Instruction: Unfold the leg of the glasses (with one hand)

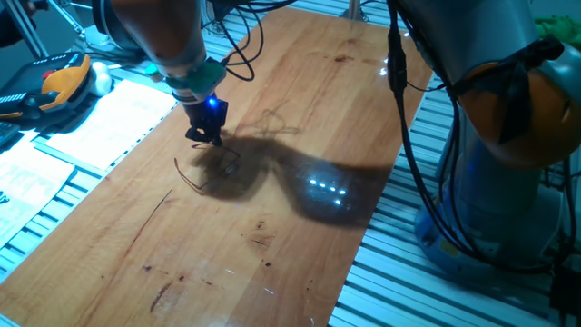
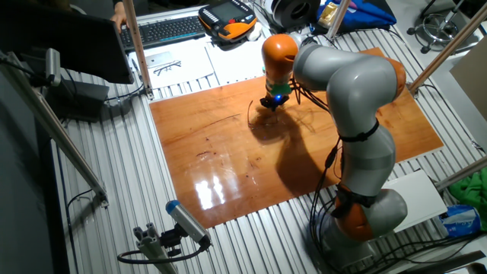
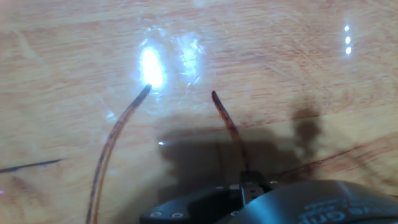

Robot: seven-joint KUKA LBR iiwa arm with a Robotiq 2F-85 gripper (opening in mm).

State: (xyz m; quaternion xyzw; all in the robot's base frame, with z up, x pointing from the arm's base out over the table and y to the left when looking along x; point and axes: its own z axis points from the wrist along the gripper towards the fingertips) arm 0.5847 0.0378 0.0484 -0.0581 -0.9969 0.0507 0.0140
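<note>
The glasses (image 1: 211, 169) are thin reddish-brown wire spectacles lying on the wooden tabletop (image 1: 300, 245), left of its middle. In the hand view, two fine legs show: one (image 3: 111, 146) curves away on the left, and the other (image 3: 229, 127) runs straight back into my fingertips. My gripper (image 1: 205, 139) stands upright over the glasses with its tips down at the table, and in the hand view it (image 3: 252, 182) looks shut on that right leg. In the other fixed view the gripper (image 2: 272, 104) is at the far side of the board, with the glasses' wire (image 2: 250, 112) just left of it. The rims are hidden in the hand view.
Papers (image 1: 104, 118) and an orange-handled device (image 1: 62, 80) lie beyond the board's left edge. The robot's base (image 1: 508, 182) and cables (image 1: 408, 136) stand off the right edge. A keyboard (image 2: 163, 30) and a pendant (image 2: 228, 19) sit behind the board.
</note>
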